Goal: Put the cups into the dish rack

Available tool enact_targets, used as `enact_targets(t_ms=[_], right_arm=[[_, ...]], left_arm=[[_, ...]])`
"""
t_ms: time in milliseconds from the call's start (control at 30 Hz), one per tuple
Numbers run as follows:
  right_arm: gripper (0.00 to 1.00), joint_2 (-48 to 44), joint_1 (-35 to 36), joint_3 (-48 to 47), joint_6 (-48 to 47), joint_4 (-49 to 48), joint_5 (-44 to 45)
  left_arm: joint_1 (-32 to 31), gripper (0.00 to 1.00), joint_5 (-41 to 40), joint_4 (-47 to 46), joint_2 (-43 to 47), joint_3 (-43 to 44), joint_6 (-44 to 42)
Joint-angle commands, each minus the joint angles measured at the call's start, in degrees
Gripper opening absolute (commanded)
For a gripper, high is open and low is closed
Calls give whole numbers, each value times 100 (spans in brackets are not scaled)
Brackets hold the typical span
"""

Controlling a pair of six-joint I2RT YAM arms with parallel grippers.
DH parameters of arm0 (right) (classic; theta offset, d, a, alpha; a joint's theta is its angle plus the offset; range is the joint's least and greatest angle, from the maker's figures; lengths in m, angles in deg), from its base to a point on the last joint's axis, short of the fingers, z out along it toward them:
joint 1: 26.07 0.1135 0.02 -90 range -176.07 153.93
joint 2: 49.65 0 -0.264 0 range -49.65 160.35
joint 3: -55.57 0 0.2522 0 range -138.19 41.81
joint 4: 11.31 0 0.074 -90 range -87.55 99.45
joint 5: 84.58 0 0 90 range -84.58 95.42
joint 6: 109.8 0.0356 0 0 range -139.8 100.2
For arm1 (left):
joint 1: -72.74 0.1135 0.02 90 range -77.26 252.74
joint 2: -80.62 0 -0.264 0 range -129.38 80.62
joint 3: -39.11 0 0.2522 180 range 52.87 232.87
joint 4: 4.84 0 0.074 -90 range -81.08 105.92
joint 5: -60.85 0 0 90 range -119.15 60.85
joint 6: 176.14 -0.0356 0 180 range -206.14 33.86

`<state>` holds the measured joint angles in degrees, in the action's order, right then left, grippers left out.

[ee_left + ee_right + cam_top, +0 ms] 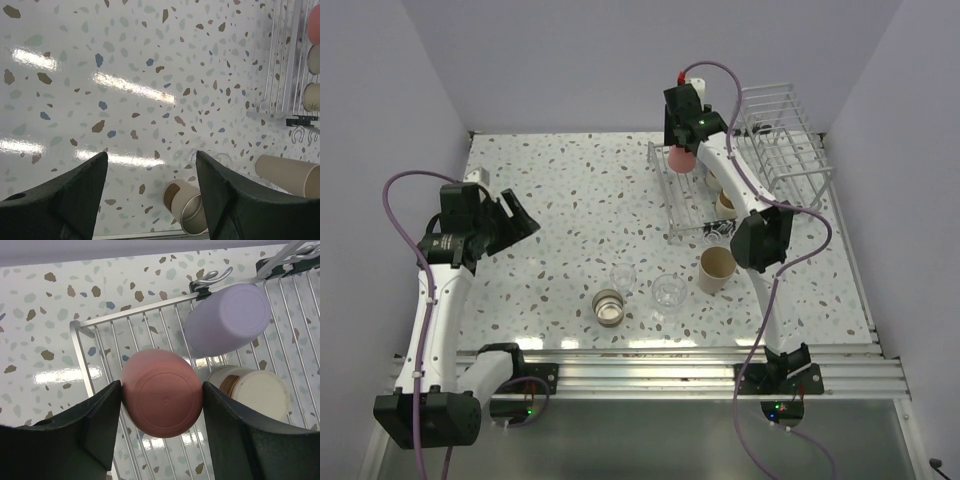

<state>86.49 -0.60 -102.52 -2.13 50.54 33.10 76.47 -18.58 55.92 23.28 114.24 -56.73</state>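
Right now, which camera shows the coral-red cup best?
The right wrist view: the coral-red cup is large and sharp, bottom up. The top view shows it small, the left wrist view only an edge sliver.

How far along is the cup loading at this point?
Done: the lavender cup and a cream-bottomed cup rest in the dish rack. In hand: the right fingers clamp the coral cup, base up, over the rack. Remaining: a beige cup, two clear cups and a brownish cup on the table; the left fingers are open and empty.

Speckled table (550, 190): dish rack (780, 140), four loose cups (716, 270).
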Motion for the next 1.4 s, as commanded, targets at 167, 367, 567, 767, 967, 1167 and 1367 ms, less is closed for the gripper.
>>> enact_targets(t_ms=[167,367,567,767,967,1167,1367], right_arm=[[0,317,72,-350,42,-827,344],[0,580,80,-438,289,-1012,299],[0,756,80,-385,456,-1127,290],[0,853,72,-368,544,-1407,449],[28,880,72,-315,500,-1584,378],[85,757,72,-104,439,-1724,334],[95,572,107,27,430,-1760,255]], left_arm=[[-4,75,-28,143,136,-63,-102],[-4,74,-20,46,56,-107,-102],[-12,75,-37,11,30,-72,-190],[-4,75,7,-42,21,-116,-216],[-4,74,51,-104,-23,-142,-199],[-12,75,68,-77,-14,-151,-181],[-4,74,77,-51,39,-125,-155]])
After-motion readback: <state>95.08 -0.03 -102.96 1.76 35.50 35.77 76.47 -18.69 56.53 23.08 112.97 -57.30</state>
